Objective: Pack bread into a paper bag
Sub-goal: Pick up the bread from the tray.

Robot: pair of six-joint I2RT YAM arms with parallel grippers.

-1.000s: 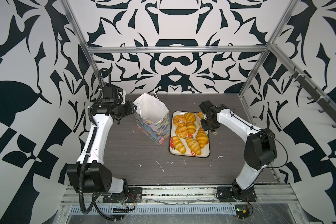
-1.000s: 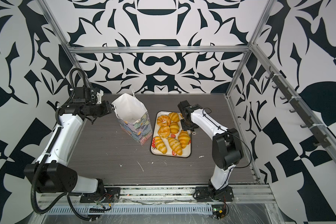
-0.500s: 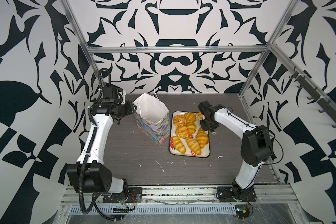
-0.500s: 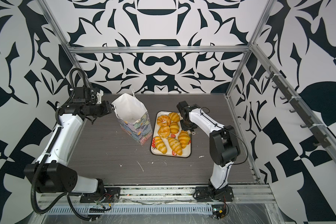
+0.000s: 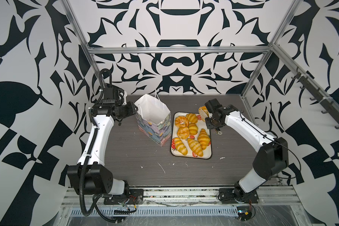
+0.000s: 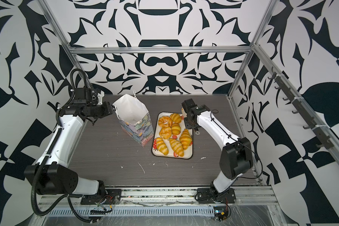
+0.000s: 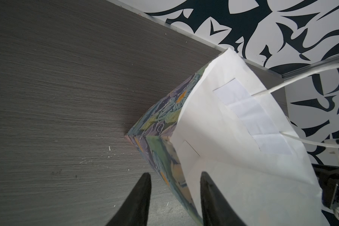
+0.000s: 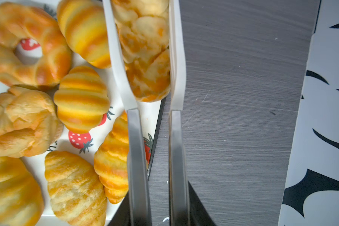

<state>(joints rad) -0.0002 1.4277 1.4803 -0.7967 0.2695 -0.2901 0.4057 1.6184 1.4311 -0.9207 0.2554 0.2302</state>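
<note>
Barely started: paper bag [image 5: 155, 109] looked empty, left end effector [image 7: 174, 176] part-open astride its rim. Right end effector [image 5: 210, 120] clamped tongs [image 8: 137, 146] pinching one pastry [image 5: 202, 112], seven more on the tray [image 5: 192, 157].

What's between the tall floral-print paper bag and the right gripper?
The cream strawberry-print tray of golden pastries, seen in both top views. The right gripper clamps tongs pinching another pastry.
</note>
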